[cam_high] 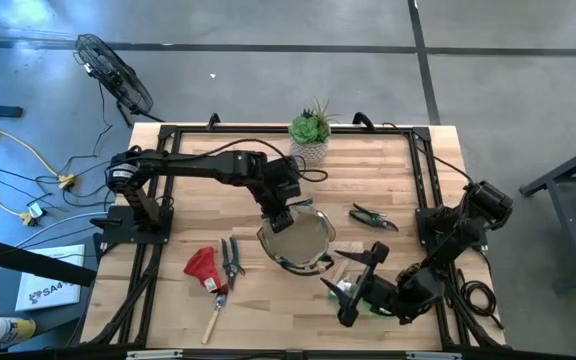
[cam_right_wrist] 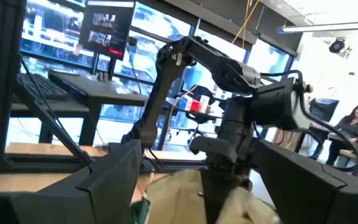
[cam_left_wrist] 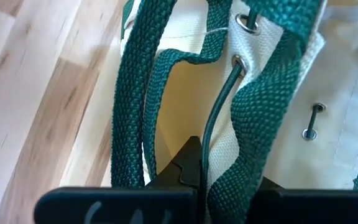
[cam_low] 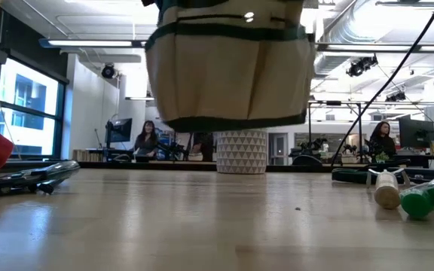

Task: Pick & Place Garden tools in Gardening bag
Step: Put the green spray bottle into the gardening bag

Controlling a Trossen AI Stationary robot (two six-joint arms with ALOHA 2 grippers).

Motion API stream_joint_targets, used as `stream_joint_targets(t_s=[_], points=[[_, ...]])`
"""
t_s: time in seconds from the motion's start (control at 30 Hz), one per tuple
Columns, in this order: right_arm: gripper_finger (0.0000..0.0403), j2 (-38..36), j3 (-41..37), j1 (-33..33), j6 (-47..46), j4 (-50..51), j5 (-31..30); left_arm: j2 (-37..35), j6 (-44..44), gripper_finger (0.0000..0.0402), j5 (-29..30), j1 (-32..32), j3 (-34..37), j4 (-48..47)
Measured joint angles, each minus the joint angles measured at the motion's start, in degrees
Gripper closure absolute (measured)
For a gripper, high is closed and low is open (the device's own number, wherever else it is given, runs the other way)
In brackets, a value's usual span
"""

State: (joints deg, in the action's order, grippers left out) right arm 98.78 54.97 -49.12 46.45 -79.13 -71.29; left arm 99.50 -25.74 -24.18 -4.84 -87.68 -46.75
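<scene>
Gardening bag (cam_low: 230,71) top cut off; left gripper (cam_left_wrist: 191,165) half hidden by strap

The left arm reaches across from its base to mid-desk, its left pincer (cam_high: 286,216) clamped shut; the right arm folds low at the near right, its right pincer (cam_high: 351,287) spread wide.

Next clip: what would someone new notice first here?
The gardening bag hangs clear of the table at its middle, held by its green strap in the shut left gripper. The right gripper sits open at the table's near right by the green spray bottle. The red glove lies left.
</scene>
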Motion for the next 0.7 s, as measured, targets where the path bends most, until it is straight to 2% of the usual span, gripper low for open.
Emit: stream_joint_targets(t_s=[0.1,0.3,0.57,0.7], points=[[0.0096,0.0,0.27,-1.12,1.57,0.0,-4.24,0.0,1.34,0.0402,-1.31,-0.02,0.0,-2.79],[0.0096,0.0,0.27,-3.13,-0.11,0.71,-16.55,-0.02,7.84,0.0401,-3.77,0.0,0.0,-7.23],[0.0096,0.0,0.27,-3.2,-10.53,0.95,-18.68,-0.04,16.16,0.0401,-3.87,0.0,1.09,-10.05],[0.0096,0.0,0.27,-3.23,-11.97,1.03,-18.78,-0.04,19.91,0.0402,-4.83,-0.02,3.24,-10.15]])
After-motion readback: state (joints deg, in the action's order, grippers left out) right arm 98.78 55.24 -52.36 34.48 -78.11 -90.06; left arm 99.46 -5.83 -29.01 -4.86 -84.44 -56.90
